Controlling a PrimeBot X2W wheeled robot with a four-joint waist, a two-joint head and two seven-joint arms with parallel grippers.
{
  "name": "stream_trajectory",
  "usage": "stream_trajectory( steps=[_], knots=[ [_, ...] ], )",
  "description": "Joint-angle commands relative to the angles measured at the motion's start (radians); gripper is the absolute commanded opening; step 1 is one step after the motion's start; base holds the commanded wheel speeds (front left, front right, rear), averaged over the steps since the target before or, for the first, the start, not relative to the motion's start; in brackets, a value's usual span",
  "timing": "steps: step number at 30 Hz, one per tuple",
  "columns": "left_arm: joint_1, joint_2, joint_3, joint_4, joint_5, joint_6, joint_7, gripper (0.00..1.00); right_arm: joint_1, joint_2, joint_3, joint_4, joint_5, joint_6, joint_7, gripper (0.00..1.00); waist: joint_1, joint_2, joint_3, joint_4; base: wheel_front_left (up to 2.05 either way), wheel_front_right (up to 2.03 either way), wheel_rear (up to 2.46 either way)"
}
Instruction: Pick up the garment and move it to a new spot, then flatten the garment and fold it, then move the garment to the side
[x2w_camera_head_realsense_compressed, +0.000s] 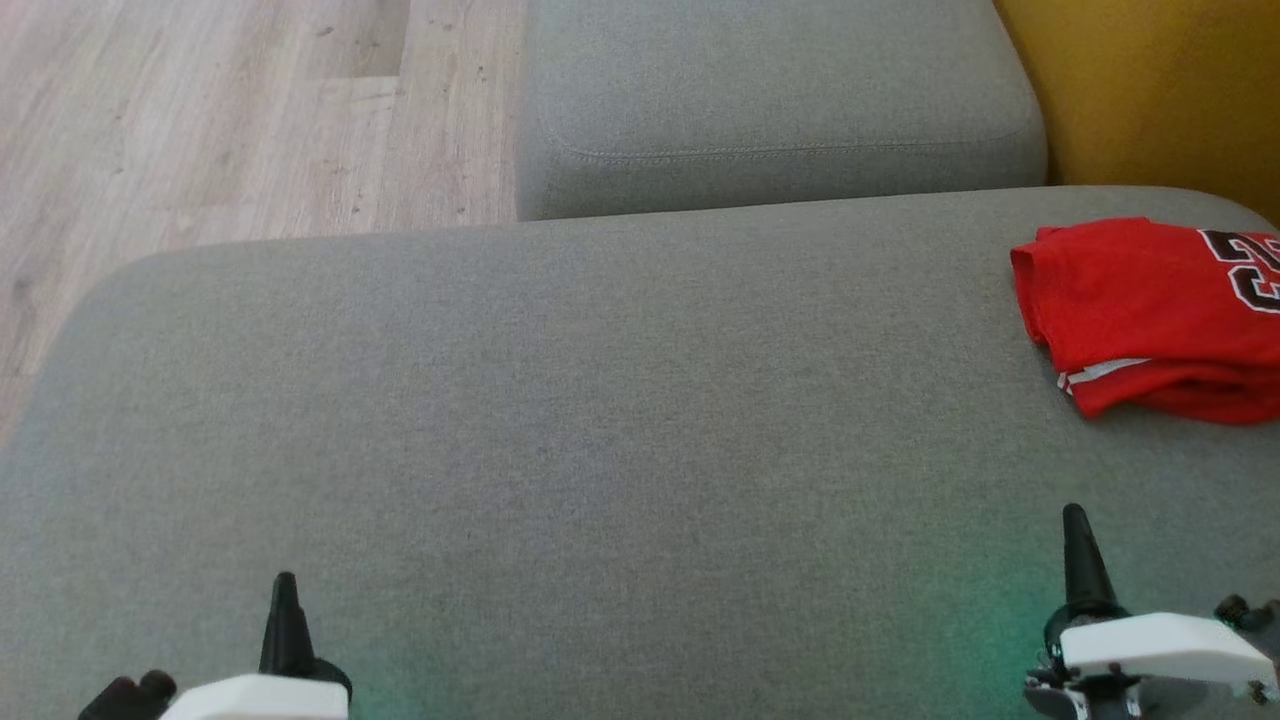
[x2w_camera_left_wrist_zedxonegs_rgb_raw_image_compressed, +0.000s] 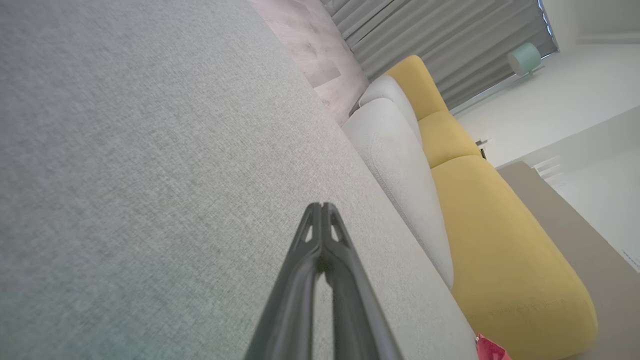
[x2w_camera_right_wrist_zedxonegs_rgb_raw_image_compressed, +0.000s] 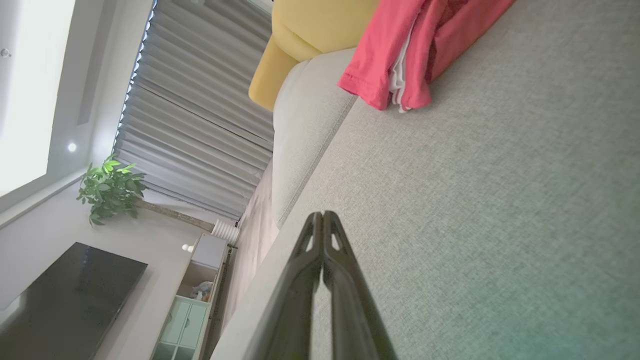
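Your left gripper (x2w_camera_head_realsense_compressed: 285, 585) and right gripper (x2w_camera_head_realsense_compressed: 1075, 515), jaws shut and empty, hang at the sofa's (x2w_camera_head_realsense_compressed: 600, 400) near edge; the folded garment (x2w_camera_head_realsense_compressed: 1150, 310) lies at its right edge.

One red garment (x2w_camera_head_realsense_compressed: 1140, 310), two end effectors (x2w_camera_head_realsense_compressed: 285, 582) (x2w_camera_head_realsense_compressed: 1075, 514), two grey cushions (x2w_camera_head_realsense_compressed: 600, 400) (x2w_camera_head_realsense_compressed: 780, 100), one yellow sofa (x2w_camera_head_realsense_compressed: 1150, 90).

Garment (x2w_camera_head_realsense_compressed: 1150, 315) on sofa's (x2w_camera_head_realsense_compressed: 560, 420) right
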Motion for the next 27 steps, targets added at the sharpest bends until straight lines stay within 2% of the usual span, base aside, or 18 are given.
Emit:
stream_trajectory(
  steps=[1,27],
  knots=[
    [-0.068,0.000,0.037,-0.030,-0.031,-0.010,0.008,0.00,-0.068,-0.019,0.005,-0.039,0.035,0.000,0.010,0.00,-0.0001,0.0000,0.002,0.000,0.00,0.00,0.00],
    [-0.137,-0.001,0.092,-0.028,-0.326,-0.047,0.080,0.00,-0.125,-0.019,-0.038,-0.053,0.327,-0.001,0.083,0.00,-0.0001,0.0000,0.030,-0.006,0.00,0.00,0.00]
  ],
)
